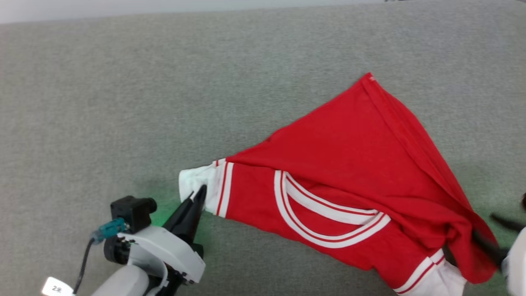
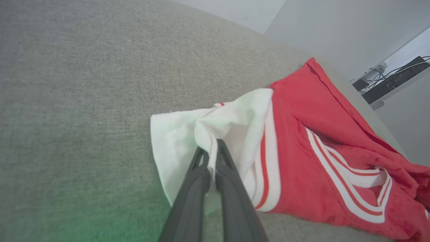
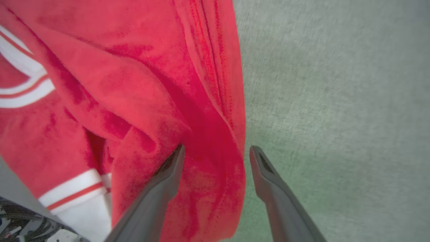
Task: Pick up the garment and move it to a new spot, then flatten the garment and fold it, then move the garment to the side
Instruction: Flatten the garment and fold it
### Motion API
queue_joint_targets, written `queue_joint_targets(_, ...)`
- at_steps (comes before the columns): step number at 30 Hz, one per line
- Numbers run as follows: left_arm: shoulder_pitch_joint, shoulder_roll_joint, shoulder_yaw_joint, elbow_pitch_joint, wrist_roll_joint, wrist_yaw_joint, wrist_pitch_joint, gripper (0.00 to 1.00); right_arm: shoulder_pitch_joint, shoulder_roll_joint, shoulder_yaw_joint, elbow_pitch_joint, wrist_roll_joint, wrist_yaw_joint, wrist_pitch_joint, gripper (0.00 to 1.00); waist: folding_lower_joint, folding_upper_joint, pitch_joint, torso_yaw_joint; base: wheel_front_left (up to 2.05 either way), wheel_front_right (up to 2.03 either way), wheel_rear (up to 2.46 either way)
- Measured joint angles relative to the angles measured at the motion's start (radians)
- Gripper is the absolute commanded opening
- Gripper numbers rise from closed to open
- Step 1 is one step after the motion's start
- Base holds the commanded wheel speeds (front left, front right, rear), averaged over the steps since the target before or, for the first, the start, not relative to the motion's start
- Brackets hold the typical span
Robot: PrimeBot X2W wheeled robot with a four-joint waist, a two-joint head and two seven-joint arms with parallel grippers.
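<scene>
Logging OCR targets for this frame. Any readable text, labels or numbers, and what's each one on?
"2" followed by a blurred mark, possibly "%": on the white tag beside the black cable, lower left of the head view.
Red T-shirt: no print, brand or label readable, only white stripes.
Black-and-white patch at the right wrist view's bottom left: too blurred to read.

Head view looking down, wrist views close, all sharing the garment
</scene>
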Motion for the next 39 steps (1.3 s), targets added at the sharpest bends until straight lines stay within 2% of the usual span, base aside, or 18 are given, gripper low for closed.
queue_joint_targets(5,-0.007,-0.021,-0.017,-0.002,0.013,-0.002,-0.003,0.0,-0.058,-0.038,-0.112,-0.129,-0.017,0.0,0.099,1.0,0.0,0.0,0.001,0.033,0.0,0.0,0.0)
queue_joint_targets(10,-0.039,-0.043,-0.033,-0.003,0.024,-0.012,-0.003,0.0,-0.244,-0.051,-0.109,-0.144,-0.027,0.0,0.166,1.0,0.0,-0.0001,0.015,0.077,0.0,0.0,0.0)
queue_joint_targets(15,-0.086,-0.078,-0.051,0.01,0.04,-0.03,-0.003,0.0,-0.478,-0.049,0.035,-0.02,-0.046,0.0,0.202,1.0,0.0,0.0,0.044,0.125,0.0,0.0,0.0)
queue_joint_targets(21,-0.147,-0.132,-0.08,0.045,0.058,-0.062,-0.006,0.0,-0.726,-0.056,0.215,0.219,-0.063,0.0,0.201,1.0,0.0,0.0,0.092,0.188,0.0,0.0,0.0)
queue_joint_targets(29,-0.195,-0.2,-0.112,0.109,0.074,-0.101,-0.023,0.0,-0.858,-0.086,0.419,0.434,-0.009,0.0,0.164,1.0,0.0,0.0,0.142,0.279,0.0,0.0,0.0)
queue_joint_targets(30,-0.199,-0.205,-0.112,0.114,0.074,-0.104,-0.025,0.0,-0.871,-0.094,0.438,0.444,-0.001,0.0,0.165,0.83,0.0,-0.0001,0.148,0.287,0.0,0.0,0.0)
queue_joint_targets(31,-0.201,-0.209,-0.111,0.12,0.074,-0.106,-0.027,0.0,-0.884,-0.101,0.456,0.453,0.011,0.0,0.165,0.42,0.0,0.0,0.153,0.295,0.0,0.0,0.0)
queue_joint_targets(32,-0.202,-0.212,-0.109,0.123,0.074,-0.109,-0.032,0.0,-0.892,-0.107,0.466,0.462,0.025,0.0,0.163,0.11,0.0,0.0,0.159,0.301,0.0,0.0,0.0)
queue_joint_targets(33,-0.202,-0.215,-0.106,0.126,0.072,-0.114,-0.035,0.0,-0.902,-0.11,0.477,0.469,0.037,0.0,0.155,0.0,0.0,0.0,0.163,0.306,0.0,0.0,0.0)
queue_joint_targets(39,-0.202,-0.205,-0.081,0.137,0.072,-0.12,-0.048,0.0,-0.932,-0.086,0.507,0.531,0.069,0.0,0.038,0.0,0.0,0.0,0.162,0.301,0.0,0.0,0.0)
